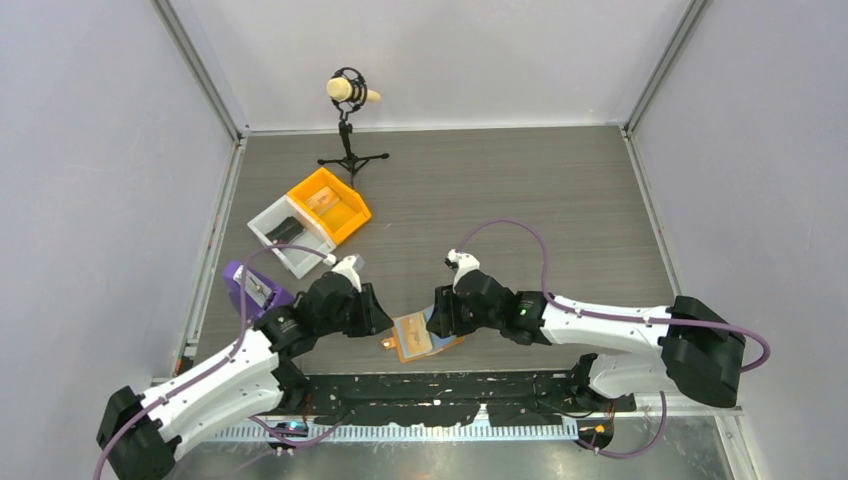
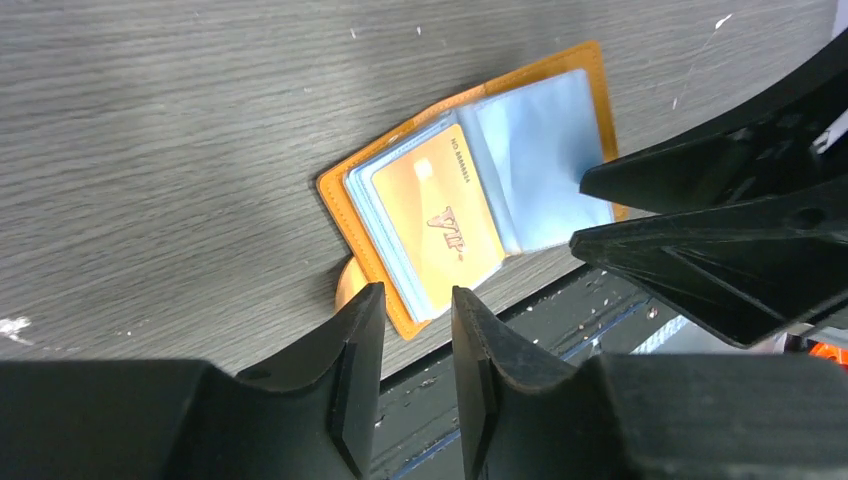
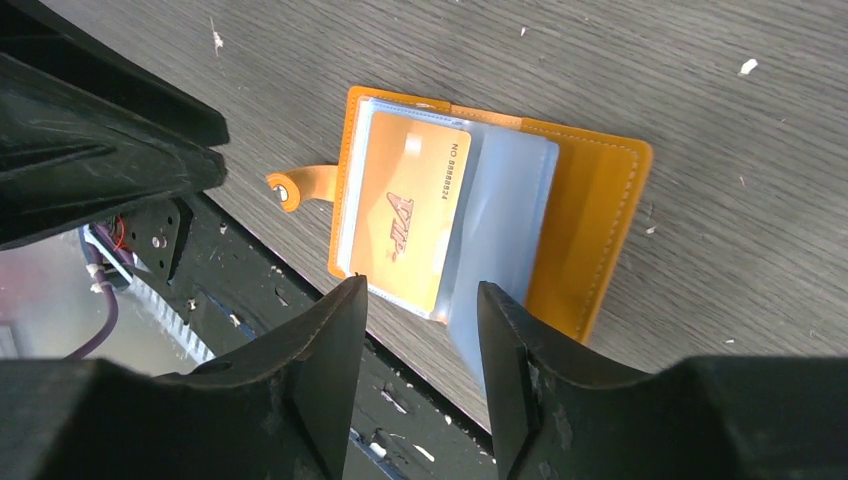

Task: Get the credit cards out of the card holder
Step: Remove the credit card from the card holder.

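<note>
Left claw [image 2: 415, 292]: jaws slightly apart, empty; card holder [image 2: 340, 200] just past its tips
Right claw [image 3: 420, 285]: jaws apart, astride a sleeve page [image 3: 505, 200]
Credit card [image 3: 405, 225]: pocketed, ahead of both claws
Risk: tugging the sleeve page may drag the card holder off the table [image 3: 720, 90]

- A grey wood-grain table [image 1: 480, 190] was enclosed by plain pale walls [image 1: 440, 50].
- Metal frame posts [image 1: 200, 68] were fixed at the rear corners.
- Even light was cast.
</note>
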Available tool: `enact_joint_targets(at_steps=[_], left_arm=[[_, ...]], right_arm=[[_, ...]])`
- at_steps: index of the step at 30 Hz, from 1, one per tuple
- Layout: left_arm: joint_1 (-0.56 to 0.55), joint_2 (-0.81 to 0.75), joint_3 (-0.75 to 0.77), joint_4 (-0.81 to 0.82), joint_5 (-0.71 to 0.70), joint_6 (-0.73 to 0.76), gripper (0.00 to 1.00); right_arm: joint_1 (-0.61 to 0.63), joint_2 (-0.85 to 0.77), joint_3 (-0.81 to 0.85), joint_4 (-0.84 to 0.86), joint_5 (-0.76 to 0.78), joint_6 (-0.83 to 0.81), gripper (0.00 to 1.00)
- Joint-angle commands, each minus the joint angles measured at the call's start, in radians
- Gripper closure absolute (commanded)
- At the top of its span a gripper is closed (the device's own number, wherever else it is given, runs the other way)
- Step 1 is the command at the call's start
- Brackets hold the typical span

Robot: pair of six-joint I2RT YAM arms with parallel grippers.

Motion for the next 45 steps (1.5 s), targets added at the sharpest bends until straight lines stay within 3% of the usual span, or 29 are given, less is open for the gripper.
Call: enact_joint_targets(at_steps=[1, 6, 15, 23, 45], left_arm=[[-0.004, -0.049, 0.061, -0.059, -0.070, 0.014, 0.67], [-0.004, -0.015, -0.015, 0.141, 0.036, -0.044, 0.72], [-0.004, 0.177, -0.070, 0.377, 0.102, -0.056, 0.83], [-0.004, 0.286, -0.110, 0.450, 0.098, -0.047, 0.87], [-0.017, 0.335, -0.178, 0.521, 0.070, -0.074, 0.88]], right_arm=[[-0.023, -0.023, -0.016, 0.060, -0.056, -0.015, 0.51], [-0.035, -0.004, -0.018, 0.135, -0.132, -0.006, 0.56], [-0.041, 0.087, -0.053, 0.235, -0.195, 0.007, 0.60], [-0.099, 0.156, -0.123, 0.336, -0.238, 0.040, 0.66], [-0.161, 0.219, -0.218, 0.555, -0.378, 0.096, 0.72]])
